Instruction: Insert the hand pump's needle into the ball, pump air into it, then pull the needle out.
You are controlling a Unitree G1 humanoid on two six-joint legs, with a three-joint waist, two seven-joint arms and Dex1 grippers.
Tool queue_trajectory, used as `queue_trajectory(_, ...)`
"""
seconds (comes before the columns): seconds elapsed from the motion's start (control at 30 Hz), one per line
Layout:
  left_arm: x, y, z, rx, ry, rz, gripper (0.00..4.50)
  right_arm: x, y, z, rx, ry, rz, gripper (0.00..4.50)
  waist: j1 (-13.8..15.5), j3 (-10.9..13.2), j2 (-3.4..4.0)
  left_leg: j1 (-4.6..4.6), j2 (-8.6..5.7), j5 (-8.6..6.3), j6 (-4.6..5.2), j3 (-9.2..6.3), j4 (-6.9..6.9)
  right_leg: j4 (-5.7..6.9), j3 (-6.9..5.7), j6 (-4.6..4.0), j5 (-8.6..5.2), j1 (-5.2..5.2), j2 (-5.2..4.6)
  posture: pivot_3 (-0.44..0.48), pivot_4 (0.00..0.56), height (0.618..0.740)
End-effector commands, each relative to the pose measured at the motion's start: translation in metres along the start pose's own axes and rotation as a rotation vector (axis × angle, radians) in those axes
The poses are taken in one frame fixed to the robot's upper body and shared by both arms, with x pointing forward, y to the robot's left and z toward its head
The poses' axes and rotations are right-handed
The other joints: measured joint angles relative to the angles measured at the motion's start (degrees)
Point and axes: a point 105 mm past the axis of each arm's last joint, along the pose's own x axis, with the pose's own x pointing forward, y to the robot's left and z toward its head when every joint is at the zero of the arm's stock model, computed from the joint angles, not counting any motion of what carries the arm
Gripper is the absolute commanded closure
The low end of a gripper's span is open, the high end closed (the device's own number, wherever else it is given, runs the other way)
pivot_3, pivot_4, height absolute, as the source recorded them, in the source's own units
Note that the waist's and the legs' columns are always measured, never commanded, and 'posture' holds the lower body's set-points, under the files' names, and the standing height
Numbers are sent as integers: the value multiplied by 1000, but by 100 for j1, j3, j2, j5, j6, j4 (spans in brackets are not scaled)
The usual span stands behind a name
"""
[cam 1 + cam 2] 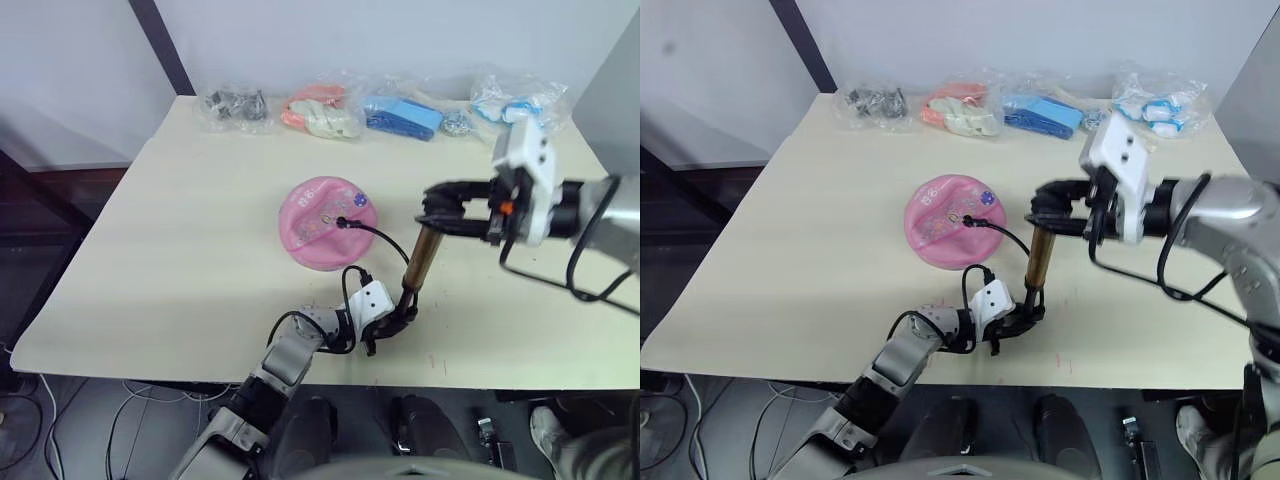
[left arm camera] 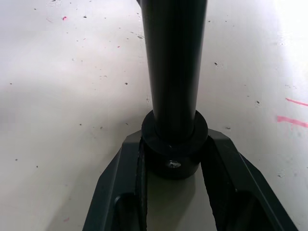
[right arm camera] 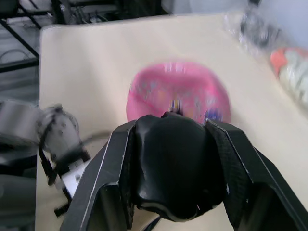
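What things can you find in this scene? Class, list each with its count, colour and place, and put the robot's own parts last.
ball: one, pink with small prints, caved in, middle of the table.
hand pump: one, gold-bronze barrel with black ends, standing near upright to the right of the ball, near the front edge.
hose: one, thin, black, running from the pump's base to the ball's top.
bagged items: several clear bags in a row along the far edge, holding dark, orange, blue and white things.
table: one, cream.
left tool: one, black, shut on the pump's base cap.
right tool: one, black, shut on the pump's black handle.
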Motion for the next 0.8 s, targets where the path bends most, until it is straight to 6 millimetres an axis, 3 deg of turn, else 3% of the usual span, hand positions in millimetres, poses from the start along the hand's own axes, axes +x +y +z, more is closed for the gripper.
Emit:
queue_trajectory(0.03, 1, -19, -12, -7, 49, -60, 3409, 19, 22, -63, 93, 159, 41, 2831, -12, -7, 0, 6, -1, 0, 0, -1, -1, 3, 10, 0, 0, 0, 0, 0, 150, 740)
queue_trajectory(0.27, 3, -15, -9, -5, 55, -54, 3409, 38, 49, -125, 164, 265, 76, 2831, -13, -33, -14, 31, 3, 0, 0, -2, 3, 1, -7, 1, -5, 29, 13, 0, 150, 740)
queue_trajectory(0.33, 4, -12, -9, -5, 58, -51, 3409, 39, 50, -123, 153, 260, 77, 2831, -12, -81, -44, 36, 3, 0, 0, 0, 3, 1, -4, 15, -13, 34, 13, 0, 150, 740)
queue_trajectory(0.6, 4, -8, -10, -10, 65, -47, 3409, 18, 8, -46, 47, 73, -20, 2831, -3, -59, -31, 71, 4, 0, 0, -10, 3, -2, 7, 23, -16, 65, 8, 0, 150, 740)
queue_trajectory(0.8, -3, -9, -13, -5, 66, -50, 3409, -11, -7, 22, -64, -44, -41, 2831, 17, -6, 18, 5, -4, 1, -2, -5, 12, 1, -2, 1, 2, 10, 5, 0, 150, 740)
